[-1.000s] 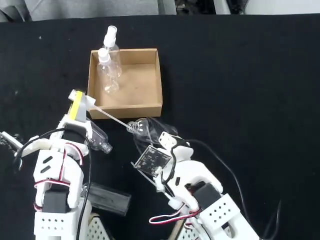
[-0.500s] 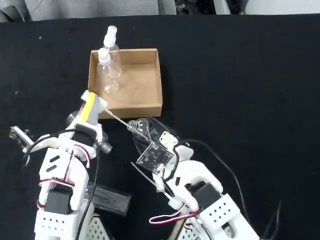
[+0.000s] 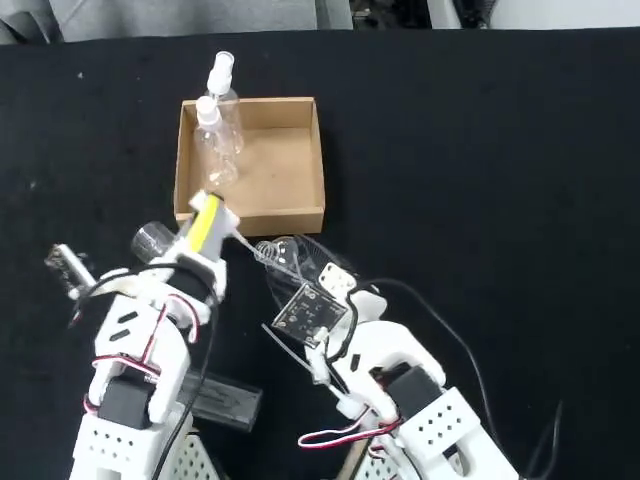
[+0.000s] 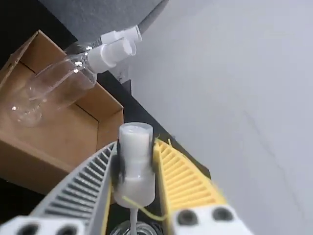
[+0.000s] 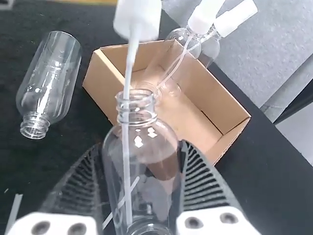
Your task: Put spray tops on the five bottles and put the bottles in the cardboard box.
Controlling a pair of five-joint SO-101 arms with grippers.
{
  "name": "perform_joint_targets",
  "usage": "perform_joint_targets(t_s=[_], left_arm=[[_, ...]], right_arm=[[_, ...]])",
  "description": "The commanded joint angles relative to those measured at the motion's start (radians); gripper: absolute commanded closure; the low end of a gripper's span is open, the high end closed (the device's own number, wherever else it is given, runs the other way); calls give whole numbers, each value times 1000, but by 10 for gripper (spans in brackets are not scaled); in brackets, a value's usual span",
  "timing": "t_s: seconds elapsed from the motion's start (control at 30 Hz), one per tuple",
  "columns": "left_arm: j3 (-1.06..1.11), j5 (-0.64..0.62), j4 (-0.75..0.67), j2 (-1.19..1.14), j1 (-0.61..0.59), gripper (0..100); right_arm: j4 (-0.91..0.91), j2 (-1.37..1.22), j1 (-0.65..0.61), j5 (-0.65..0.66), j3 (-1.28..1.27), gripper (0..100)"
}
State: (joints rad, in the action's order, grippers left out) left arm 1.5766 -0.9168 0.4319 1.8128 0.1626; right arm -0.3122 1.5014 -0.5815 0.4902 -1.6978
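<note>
Left gripper (image 4: 135, 146) is pinching a white spray top (image 4: 133, 181) between its grey and yellow fingers, pump head up and dip tube (image 5: 128, 73) hanging below it. Your right gripper (image 5: 142, 148) is clamped around the body of an open clear bottle (image 5: 146, 166), mouth up. The wrist view shows the tube running down through that bottle's neck, while the cap itself sits well above the rim (not seated and, as far as I can judge, not threaded).

So you are partway through the third bottle. Two capped bottles (image 3: 220, 150) stand leaning in the far left corner of the cardboard box (image 3: 290, 215), and I'd count those as done. One bare bottle (image 5: 46, 83) lies on its side on the black table (image 3: 480, 180), just outside the box near your left arm, with no top on it.

By my reckoning, you need to lower and twist this top home, then box the bottle. After that the bare bottle needs the same treatment, and so does a fifth.
</note>
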Motion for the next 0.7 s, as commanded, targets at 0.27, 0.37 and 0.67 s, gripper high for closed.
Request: perform_joint_targets(t_s=[0.27,0.37,0.67], left_arm=[[4,43,3,8,71,971],[4,43,5,6,79,971],[35,164,5,8,147,969]], right_arm=[[-29,19,-17,-8,2,988],[-29,19,-17,-8,2,988],[-58,19,-15,-8,2,988]])
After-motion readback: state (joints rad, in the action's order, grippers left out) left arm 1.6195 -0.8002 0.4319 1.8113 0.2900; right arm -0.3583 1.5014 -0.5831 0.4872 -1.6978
